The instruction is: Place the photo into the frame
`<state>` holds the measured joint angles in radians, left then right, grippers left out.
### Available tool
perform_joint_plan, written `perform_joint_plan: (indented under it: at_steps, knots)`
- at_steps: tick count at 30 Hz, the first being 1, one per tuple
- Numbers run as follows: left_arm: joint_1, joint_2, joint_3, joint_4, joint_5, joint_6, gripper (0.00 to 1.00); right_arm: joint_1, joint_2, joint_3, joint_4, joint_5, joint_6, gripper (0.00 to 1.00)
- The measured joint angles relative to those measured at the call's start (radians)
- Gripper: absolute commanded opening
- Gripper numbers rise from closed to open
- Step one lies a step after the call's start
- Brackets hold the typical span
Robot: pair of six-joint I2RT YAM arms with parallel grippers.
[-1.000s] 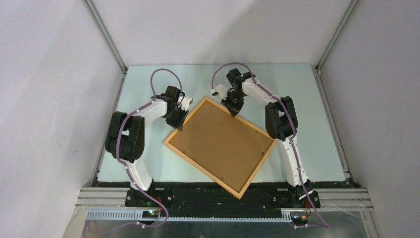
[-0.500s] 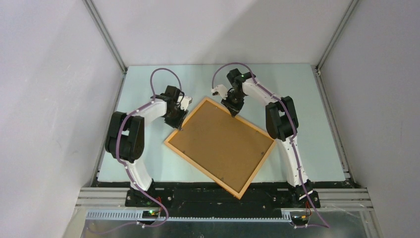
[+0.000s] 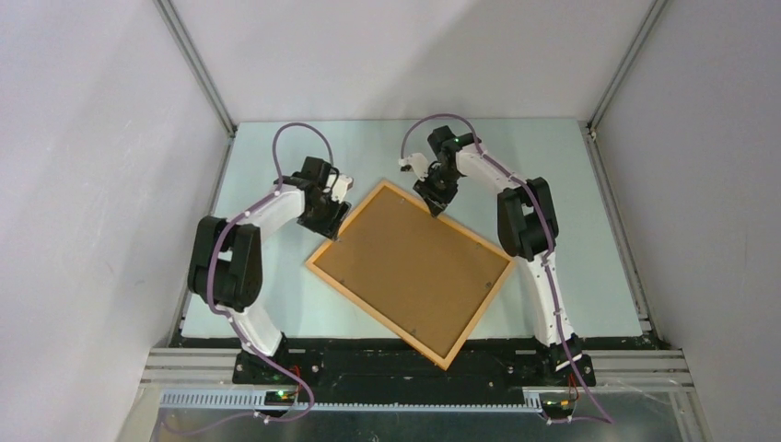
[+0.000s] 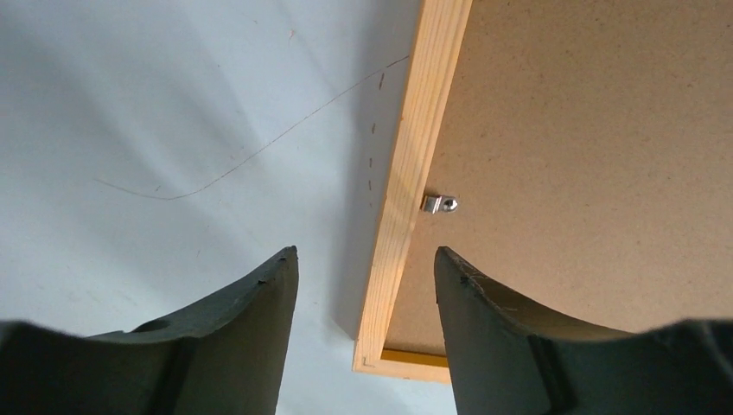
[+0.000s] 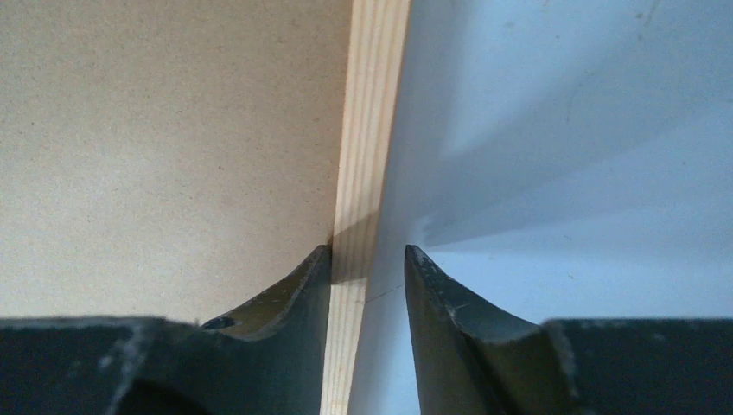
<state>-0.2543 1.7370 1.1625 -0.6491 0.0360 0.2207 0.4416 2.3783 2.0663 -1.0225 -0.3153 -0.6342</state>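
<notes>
Frame [image 3: 378, 317] lying skewed mid-table [image 3: 553, 166], backing board [image 3: 412, 267] up, near corner jutting past the table's front edge, left gripper [image 4: 363, 259] astride its left rail, released, right gripper [image 5: 367, 251] astride the far rail, released, both jaws wider than before, frame unmoved

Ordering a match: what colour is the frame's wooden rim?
The frame: pale orange-tan wood, clearest in left wrist view.
</notes>
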Motion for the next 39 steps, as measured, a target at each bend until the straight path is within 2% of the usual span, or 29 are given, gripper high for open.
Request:
perform_joint_plan:
  at_steps: [3,13,27,31,39]
  knots:
    - [0.006,-0.027,-0.003,-0.003,0.002,-0.001,0.66,-0.018,-0.006,-0.012,0.01,-0.011,0.017,0.5]
    - [0.029,-0.098,-0.031,-0.011,0.044,-0.002,0.66,-0.11,-0.14,-0.195,0.06,-0.017,0.036,0.58]
    - [0.029,-0.102,-0.039,-0.016,0.08,-0.011,0.67,-0.166,-0.306,-0.503,0.139,-0.053,0.037,0.57]
    - [0.029,-0.102,-0.039,-0.016,0.088,-0.011,0.67,-0.165,-0.32,-0.551,0.161,-0.051,0.037,0.45]
    - [0.029,-0.102,-0.039,-0.016,0.101,-0.013,0.67,-0.157,-0.324,-0.547,0.173,-0.044,0.036,0.14]
